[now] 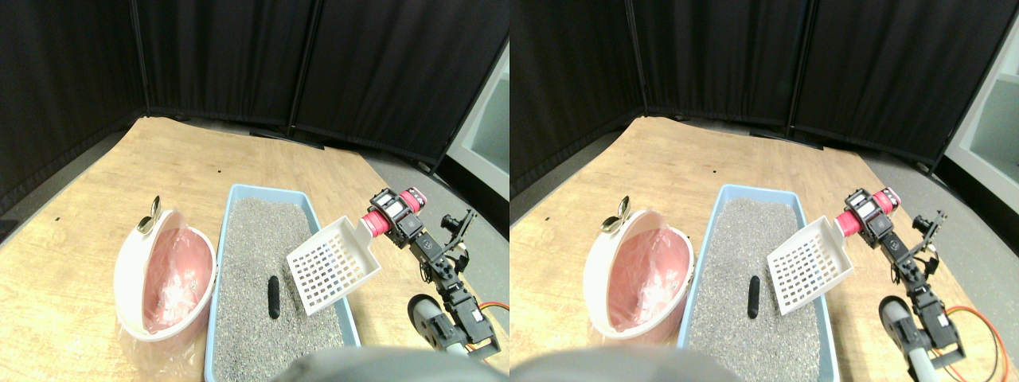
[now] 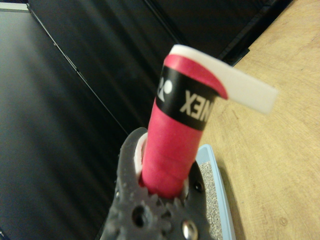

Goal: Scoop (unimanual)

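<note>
A white slotted scoop (image 1: 333, 270) hangs tilted over the right side of the blue litter tray (image 1: 225, 239), which is filled with grey granules. Its red wrapped handle (image 1: 374, 223) is clamped in my right gripper (image 1: 392, 212), which reaches in from the lower right and is shut on it. A small dark lump (image 1: 274, 297) lies on the granules just left of the scoop's front edge, apart from it. In the wrist view the red handle (image 2: 177, 135) rises out of the dark jaw, with the handle's white tip beyond and a corner of the tray (image 2: 215, 175) beside it.
A white bin with a pink bag liner (image 1: 163, 274) lies tilted left of the tray, a metal clip (image 1: 149, 217) on its rim. Everything rests on a wooden board (image 1: 159, 159). Black curtains (image 1: 239, 56) close off the back. An orange cable (image 1: 497, 306) trails at the lower right.
</note>
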`<state>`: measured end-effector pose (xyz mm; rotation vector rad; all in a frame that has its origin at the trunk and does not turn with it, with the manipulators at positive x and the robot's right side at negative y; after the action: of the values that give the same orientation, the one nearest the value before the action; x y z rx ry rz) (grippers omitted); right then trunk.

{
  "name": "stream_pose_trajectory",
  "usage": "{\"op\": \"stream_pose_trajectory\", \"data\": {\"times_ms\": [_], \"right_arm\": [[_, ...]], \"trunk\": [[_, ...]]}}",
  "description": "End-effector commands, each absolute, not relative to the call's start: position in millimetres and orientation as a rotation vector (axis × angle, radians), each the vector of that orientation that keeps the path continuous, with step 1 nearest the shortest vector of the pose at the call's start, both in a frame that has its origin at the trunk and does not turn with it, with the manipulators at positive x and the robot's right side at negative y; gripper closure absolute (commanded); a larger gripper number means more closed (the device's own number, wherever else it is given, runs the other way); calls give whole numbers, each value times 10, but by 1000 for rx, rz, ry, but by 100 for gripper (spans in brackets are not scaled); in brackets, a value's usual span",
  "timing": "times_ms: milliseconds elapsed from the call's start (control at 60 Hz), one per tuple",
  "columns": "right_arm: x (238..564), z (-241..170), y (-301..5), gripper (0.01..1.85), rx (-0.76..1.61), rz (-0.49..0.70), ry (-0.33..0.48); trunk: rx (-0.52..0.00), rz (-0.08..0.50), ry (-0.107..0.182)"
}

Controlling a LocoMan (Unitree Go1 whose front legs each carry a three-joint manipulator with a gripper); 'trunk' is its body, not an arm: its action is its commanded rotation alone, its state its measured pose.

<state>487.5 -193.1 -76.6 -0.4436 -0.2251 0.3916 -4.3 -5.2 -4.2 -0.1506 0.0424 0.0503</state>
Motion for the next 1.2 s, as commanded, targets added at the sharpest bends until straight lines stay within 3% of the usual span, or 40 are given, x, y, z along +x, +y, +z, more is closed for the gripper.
{"op": "stream_pose_trajectory", "data": {"times_ms": [17,583,1200], "right_arm": [[4883,-772,-1974,180,-421,362,-260],[4997,-769,-1981,180,-481,412,-295],[5018,-1014,-1823,180,-677,430,-249]], "trunk": [[-189,87,64],[-206,100,65],[-233,118,96]]}}
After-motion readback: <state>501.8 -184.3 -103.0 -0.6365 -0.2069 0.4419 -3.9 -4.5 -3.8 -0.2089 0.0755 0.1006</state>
